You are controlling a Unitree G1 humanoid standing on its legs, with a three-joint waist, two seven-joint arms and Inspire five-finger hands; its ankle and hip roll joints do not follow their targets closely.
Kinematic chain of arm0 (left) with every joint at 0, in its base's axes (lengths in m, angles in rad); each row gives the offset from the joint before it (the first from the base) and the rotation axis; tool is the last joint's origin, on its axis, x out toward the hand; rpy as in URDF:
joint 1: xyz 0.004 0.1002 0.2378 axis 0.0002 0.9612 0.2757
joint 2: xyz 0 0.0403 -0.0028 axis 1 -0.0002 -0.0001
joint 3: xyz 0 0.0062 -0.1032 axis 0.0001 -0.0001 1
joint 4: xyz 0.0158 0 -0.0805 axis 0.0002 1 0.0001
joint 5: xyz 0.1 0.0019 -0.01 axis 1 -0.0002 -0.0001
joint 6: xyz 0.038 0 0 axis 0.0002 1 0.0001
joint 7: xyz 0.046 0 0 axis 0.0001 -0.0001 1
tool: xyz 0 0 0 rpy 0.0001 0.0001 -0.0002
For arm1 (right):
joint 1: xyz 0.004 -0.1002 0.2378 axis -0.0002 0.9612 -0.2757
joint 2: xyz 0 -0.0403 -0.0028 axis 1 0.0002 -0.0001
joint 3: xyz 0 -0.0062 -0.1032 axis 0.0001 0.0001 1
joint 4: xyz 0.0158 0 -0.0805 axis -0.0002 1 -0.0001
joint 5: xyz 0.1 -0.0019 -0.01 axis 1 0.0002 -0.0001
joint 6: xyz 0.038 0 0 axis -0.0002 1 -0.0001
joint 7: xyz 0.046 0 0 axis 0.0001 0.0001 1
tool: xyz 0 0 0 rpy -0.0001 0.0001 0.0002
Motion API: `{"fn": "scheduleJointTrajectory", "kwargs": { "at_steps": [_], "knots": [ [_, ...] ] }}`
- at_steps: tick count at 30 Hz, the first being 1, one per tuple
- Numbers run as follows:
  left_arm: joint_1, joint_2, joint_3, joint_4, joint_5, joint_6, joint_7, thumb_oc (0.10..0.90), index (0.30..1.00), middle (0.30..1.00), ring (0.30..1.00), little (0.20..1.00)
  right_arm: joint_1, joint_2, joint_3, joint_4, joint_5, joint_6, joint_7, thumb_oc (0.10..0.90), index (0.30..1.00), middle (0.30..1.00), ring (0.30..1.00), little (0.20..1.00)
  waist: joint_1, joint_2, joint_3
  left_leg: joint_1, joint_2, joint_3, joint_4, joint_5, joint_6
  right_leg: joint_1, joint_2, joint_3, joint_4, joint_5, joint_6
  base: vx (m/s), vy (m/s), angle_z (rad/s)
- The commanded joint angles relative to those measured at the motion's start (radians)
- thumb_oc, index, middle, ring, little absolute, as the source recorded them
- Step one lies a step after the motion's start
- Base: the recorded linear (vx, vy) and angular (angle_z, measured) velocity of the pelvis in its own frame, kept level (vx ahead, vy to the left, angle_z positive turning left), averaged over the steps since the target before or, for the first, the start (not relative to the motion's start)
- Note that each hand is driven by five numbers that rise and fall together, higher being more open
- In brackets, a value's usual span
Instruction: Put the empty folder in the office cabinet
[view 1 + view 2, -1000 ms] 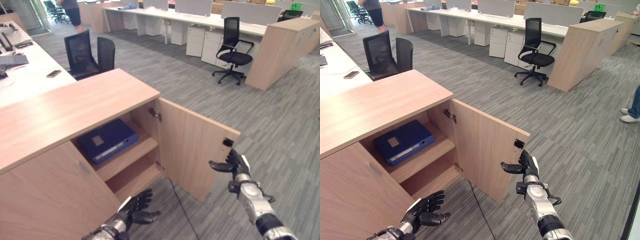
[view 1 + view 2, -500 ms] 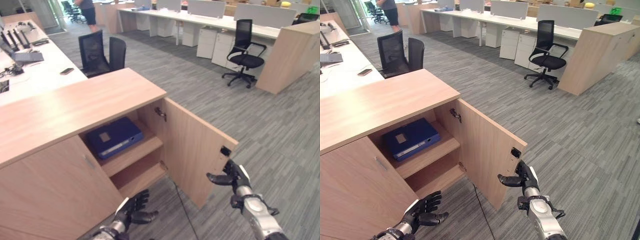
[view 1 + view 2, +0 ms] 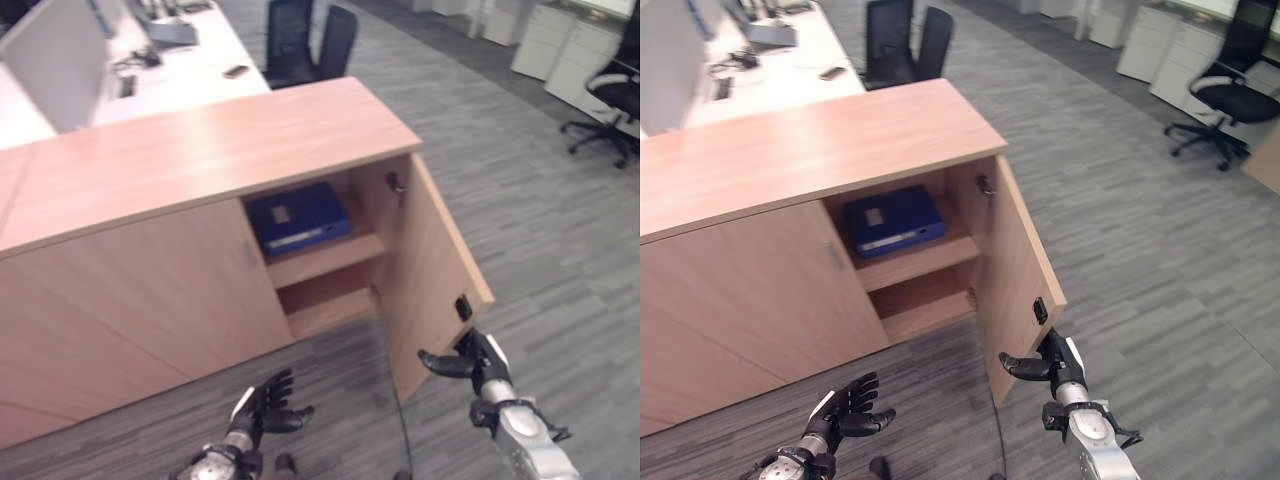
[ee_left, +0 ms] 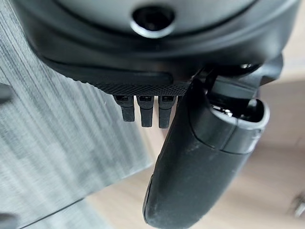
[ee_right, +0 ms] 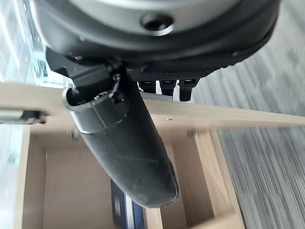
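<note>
Two hands at the bottom of the frame, nearest us, and neither carries anything. Lower left, the left hand (image 3: 262,410) hangs over the carpet (image 3: 350,380), fingers spread and loose. Lower right, the right hand (image 3: 470,362) has its fingers straight and thumb out, just beside the free edge of the cabinet door (image 3: 430,270), likely placed there to push it shut, though I can't tell if it touches.

Moving up, that door stands wide open, swung out toward the lower right, leaving the cabinet (image 3: 190,170) mouth clear. Centre frame, the blue folder (image 3: 298,217) lies flat on the upper shelf (image 3: 325,258), fully inside, so the door's swing looks clear. By my reading the placing is done.

Plenty of bare carpet right of the door. Farther back, upper left, a white bench (image 3: 170,70) with clutter, and dark office chairs (image 3: 305,35) behind the cabinet.
</note>
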Motion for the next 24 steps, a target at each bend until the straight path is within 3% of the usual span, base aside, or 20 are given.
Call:
{"fn": "scheduleJointTrajectory", "kwargs": {
  "at_steps": [1, 3, 4, 5, 6, 7, 8, 9, 10, 11, 12, 14, 16, 24],
  "knots": [
    [-0.023, 0.083, 0.024, -0.091, 0.035, -0.068, 0.001, 0.8, 0.9, 0.9, 0.9, 0.9, -0.198, 0.099, 0.097, -0.13, -0.019, -0.081, 0.128, 0.8, 0.9, 0.9, 0.9, 0.9, 0.113, -0.04, -0.02, 0.021, -0.013, -0.039, -0.05, -0.008, -0.002, 0.021, -0.069, 0.058, 0.097, -0.074, 0.078, 0.05, 0.204, 0.65],
    [-0.016, 0.099, 0.037, -0.108, 0.042, -0.065, -0.005, 0.8, 0.9, 0.9, 0.9, 0.9, -0.208, 0.123, 0.084, -0.106, -0.022, -0.074, 0.12, 0.8, 0.9, 0.9, 0.9, 0.9, 0.141, -0.052, -0.017, 0.024, -0.053, -0.057, -0.05, -0.034, 0.029, -0.001, -0.133, 0.035, 0.179, -0.046, 0.108, 0.04, 0.193, 0.54],
    [-0.016, 0.099, 0.037, -0.108, 0.042, -0.065, -0.005, 0.8, 0.9, 0.9, 0.9, 0.9, -0.209, 0.123, 0.084, -0.106, -0.022, -0.074, 0.12, 0.8, 0.9, 0.9, 0.9, 0.9, 0.141, -0.054, -0.017, 0.024, -0.055, -0.057, -0.05, -0.034, 0.03, -0.003, -0.136, 0.036, 0.183, -0.047, 0.11, 0.03, 0.162, 0.3],
    [-0.014, 0.102, 0.043, -0.107, 0.043, -0.065, -0.007, 0.8, 0.9, 0.9, 0.9, 0.9, -0.217, 0.13, 0.082, -0.095, -0.028, -0.074, 0.117, 0.8, 0.9, 0.9, 0.9, 0.9, 0.147, -0.055, -0.016, 0.03, -0.07, -0.053, -0.051, -0.045, 0.043, -0.025, -0.167, 0.04, 0.238, -0.023, 0.128, 0.09, 0.213, 0.52],
    [-0.007, 0.108, 0.05, -0.107, 0.045, -0.067, -0.008, 0.8, 0.9, 0.9, 0.9, 0.9, -0.227, 0.142, 0.066, -0.084, -0.032, -0.073, 0.104, 0.8, 0.9, 0.9, 0.9, 0.9, 0.15, -0.052, -0.007, 0.046, -0.093, -0.063, -0.053, -0.058, 0.065, -0.071, -0.215, 0.078, 0.362, 0.058, 0.159, 0.08, 0.215, 0.65],
    [-0.008, 0.108, 0.05, -0.107, 0.045, -0.067, -0.008, 0.8, 0.9, 0.9, 0.9, 0.9, -0.228, 0.142, 0.065, -0.084, -0.032, -0.073, 0.104, 0.8, 0.9, 0.9, 0.9, 0.9, 0.15, -0.053, -0.009, 0.043, -0.095, -0.062, -0.054, -0.053, 0.067, -0.075, -0.217, 0.079, 0.36, 0.063, 0.159, 0.11, 0.184, 0.79],
    [-0.012, 0.119, 0.047, -0.101, 0.052, -0.067, -0.004, 0.8, 0.9, 0.9, 0.9, 0.9, -0.222, 0.145, 0.048, -0.088, -0.028, -0.075, 0.096, 0.8, 0.9, 0.9, 0.9, 0.9, 0.145, -0.047, -0.002, 0.047, -0.1, -0.087, -0.055, -0.054, 0.073, -0.099, -0.212, 0.125, 0.41, 0.079, 0.164, 0.12, 0.201, 0.61],
    [-0.013, 0.126, 0.04, -0.099, 0.052, -0.07, 0.0, 0.8, 0.9, 0.9, 0.9, 0.9, -0.21, 0.142, 0.012, -0.084, -0.011, -0.084, 0.075, 0.8, 0.9, 0.9, 0.9, 0.9, 0.109, -0.03, 0.001, 0.057, -0.129, -0.19, -0.073, -0.054, 0.089, -0.146, -0.097, 0.329, 0.433, -0.007, 0.138, 0.12, 0.193, 0.57],
    [-0.014, 0.126, 0.039, -0.099, 0.052, -0.07, 0.0, 0.8, 0.9, 0.9, 0.9, 0.9, -0.21, 0.142, 0.011, -0.084, -0.011, -0.085, 0.075, 0.8, 0.9, 0.9, 0.9, 0.9, 0.11, -0.028, -0.003, 0.052, -0.126, -0.19, -0.075, -0.05, 0.089, -0.15, -0.093, 0.328, 0.427, -0.001, 0.136, 0.19, 0.201, 1.46],
    [-0.023, 0.121, 0.032, -0.087, 0.044, -0.07, -0.002, 0.8, 0.9, 0.9, 0.9, 0.9, -0.213, 0.137, -0.027, -0.079, 0.018, -0.096, 0.051, 0.8, 0.9, 0.9, 0.9, 0.9, 0.079, -0.017, -0.003, 0.056, -0.14, -0.248, -0.076, -0.049, 0.092, -0.181, -0.001, 0.417, 0.358, -0.102, 0.098, 0.14, 0.035, 1.6],
    [-0.032, 0.122, 0.031, -0.082, 0.037, -0.069, -0.003, 0.8, 0.9, 0.9, 0.9, 0.9, -0.216, 0.13, -0.044, -0.084, 0.024, -0.102, 0.042, 0.8, 0.9, 0.9, 0.9, 0.9, 0.073, -0.021, -0.001, 0.058, -0.151, -0.269, -0.076, -0.053, 0.091, -0.18, 0.014, 0.439, 0.296, -0.104, 0.085, 0.22, 0.016, 1.61],
    [-0.043, 0.125, 0.023, -0.079, 0.03, -0.071, -0.001, 0.8, 0.9, 0.9, 0.9, 0.9, -0.225, 0.122, -0.061, -0.07, 0.025, -0.114, 0.028, 0.8, 0.9, 0.9, 0.9, 0.9, 0.063, -0.021, 0.004, 0.066, -0.156, -0.287, -0.076, -0.063, 0.088, -0.179, 0.018, 0.442, 0.236, -0.094, 0.077, 0.11, -0.05, 0.71],
    [-0.047, 0.119, 0.013, -0.069, 0.032, -0.071, -0.015, 0.8, 0.9, 0.9, 0.9, 0.9, -0.237, 0.101, -0.145, -0.028, 0.025, -0.121, -0.012, 0.8, 0.9, 0.9, 0.9, 0.9, 0.047, -0.034, -0.012, 0.079, -0.171, -0.327, -0.076, -0.082, 0.084, -0.143, 0.018, 0.461, 0.131, -0.056, 0.082, 0.14, -0.111, 1.0],
    [0.004, 0.16, -0.01, -0.132, -0.029, -0.062, -0.067, 0.8, 0.9, 0.9, 0.9, 0.9, -0.412, -0.068, -0.321, 0.31, 0.112, -0.148, -0.131, 0.8, 0.9, 0.9, 0.9, 0.9, 0.093, -0.056, -0.055, 0.103, -0.16, -0.322, -0.076, -0.105, 0.067, -0.041, 0.009, 0.405, 0.014, -0.019, 0.089, 0.1, -0.083, 0.28]
  ]
}}
